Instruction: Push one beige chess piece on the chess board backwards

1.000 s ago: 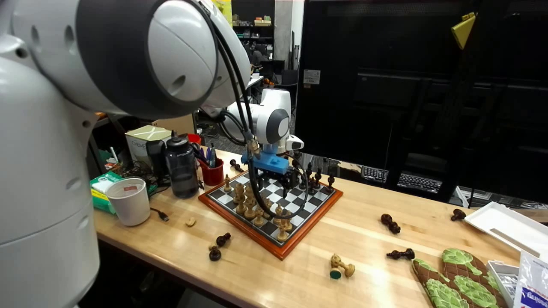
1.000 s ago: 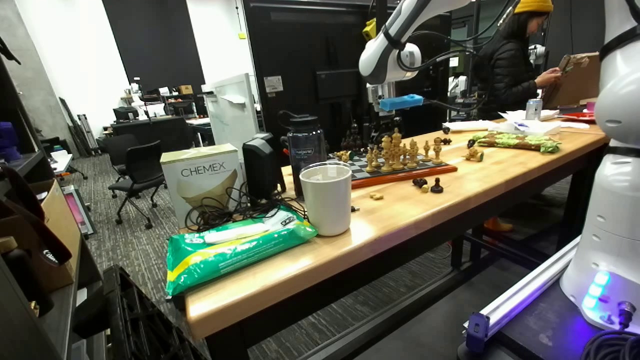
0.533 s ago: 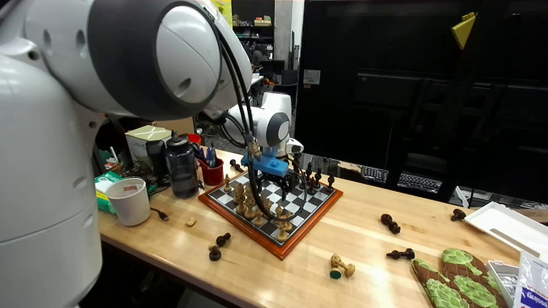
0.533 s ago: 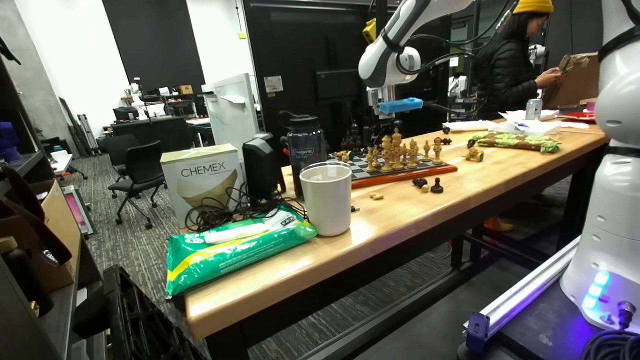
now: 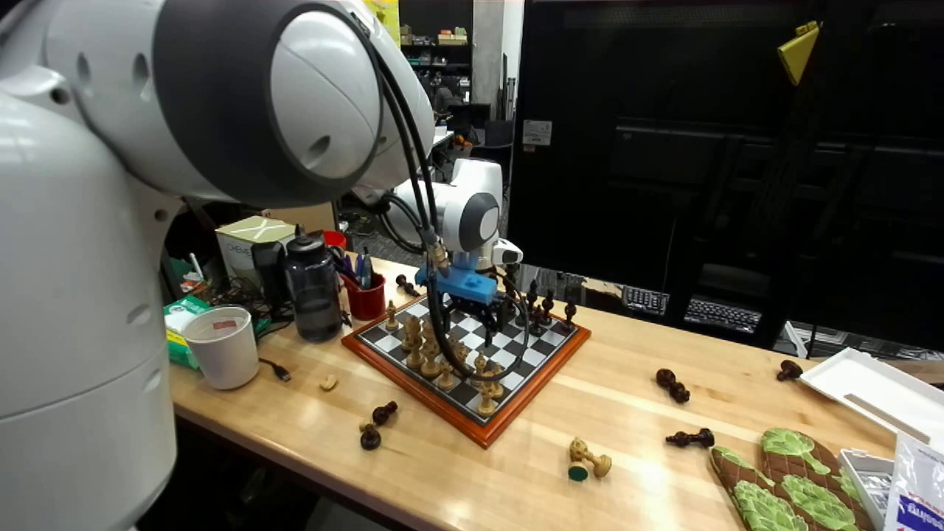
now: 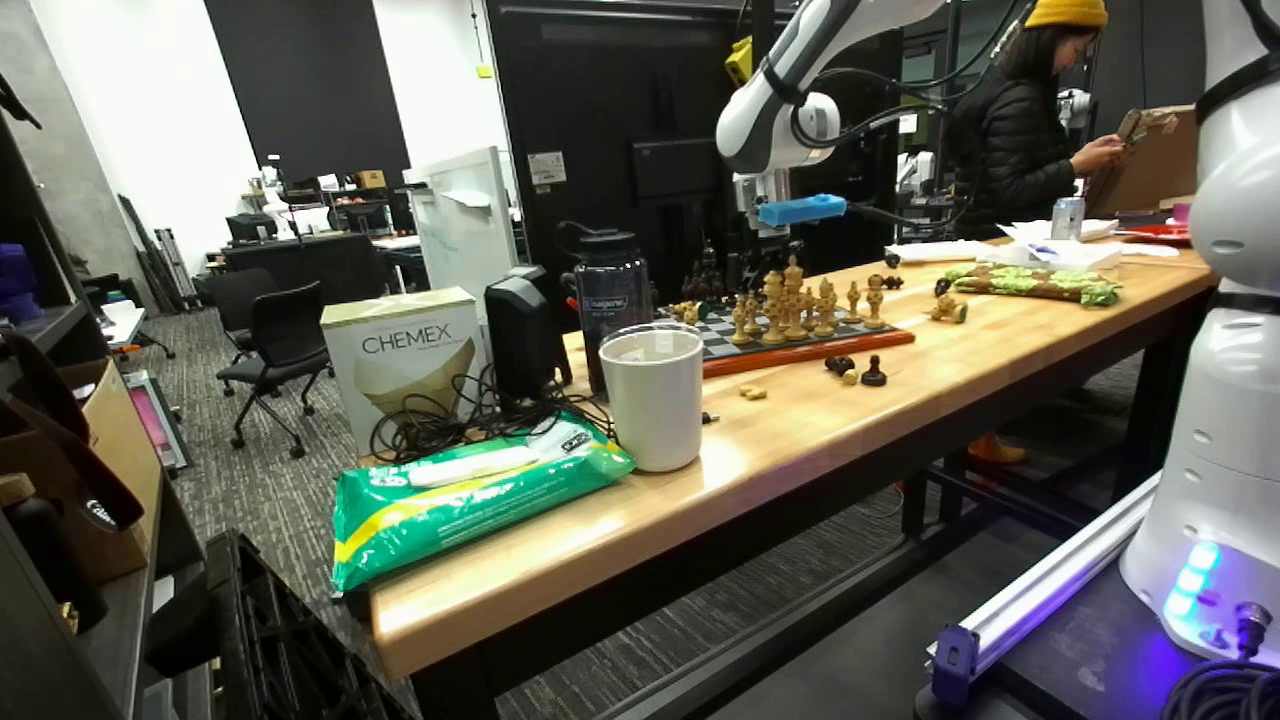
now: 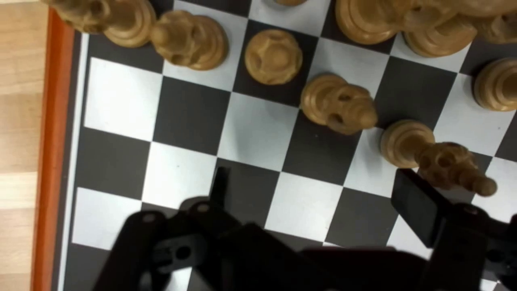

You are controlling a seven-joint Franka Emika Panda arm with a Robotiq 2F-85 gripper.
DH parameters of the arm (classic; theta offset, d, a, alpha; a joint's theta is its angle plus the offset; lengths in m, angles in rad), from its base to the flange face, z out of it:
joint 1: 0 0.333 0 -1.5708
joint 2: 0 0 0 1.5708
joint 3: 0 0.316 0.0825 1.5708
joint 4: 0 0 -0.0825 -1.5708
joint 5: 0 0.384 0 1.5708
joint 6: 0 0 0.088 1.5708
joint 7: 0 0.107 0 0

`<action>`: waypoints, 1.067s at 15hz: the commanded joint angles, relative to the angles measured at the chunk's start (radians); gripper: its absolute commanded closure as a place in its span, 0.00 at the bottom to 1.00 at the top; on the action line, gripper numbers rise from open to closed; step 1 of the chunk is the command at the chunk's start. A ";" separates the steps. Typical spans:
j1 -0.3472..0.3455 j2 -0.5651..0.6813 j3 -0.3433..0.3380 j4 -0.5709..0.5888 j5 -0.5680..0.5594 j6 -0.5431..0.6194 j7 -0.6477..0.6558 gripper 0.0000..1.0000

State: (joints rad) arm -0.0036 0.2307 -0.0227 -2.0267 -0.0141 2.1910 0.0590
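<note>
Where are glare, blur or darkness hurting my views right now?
In the wrist view, the black fingers are dark and soft-edged while the black-and-white checkered chess board reads sharper; in an exterior view, bright glare sits on the pale wooden tabletop beside the white cylindrical cup, and dark brown chess pieces nearly vanish against the black backdrop.

I can read CHEMEX easily enough on the front of the box (image 6: 405, 365) in an exterior view, and there's a big X on its top (image 5: 255, 230). The water bottle (image 6: 612, 285) says nalgene, pretty sure. Slanted white letters on the dark strap (image 6: 98, 503) look like Canon to me. The green packet (image 6: 470, 515), the plastic bag (image 5: 918, 479) and the white label (image 5: 537, 133) on the black panel (image 5: 568, 214) have print too, but it's too small or blurry for me.
</note>
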 commanded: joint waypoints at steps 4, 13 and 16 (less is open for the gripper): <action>-0.016 -0.008 0.019 0.007 0.064 -0.027 -0.122 0.00; -0.020 -0.004 0.019 0.015 0.086 -0.046 -0.202 0.00; -0.022 -0.002 0.019 0.019 0.084 -0.058 -0.213 0.00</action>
State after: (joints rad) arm -0.0108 0.2307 -0.0165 -2.0225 0.0487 2.1650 -0.1210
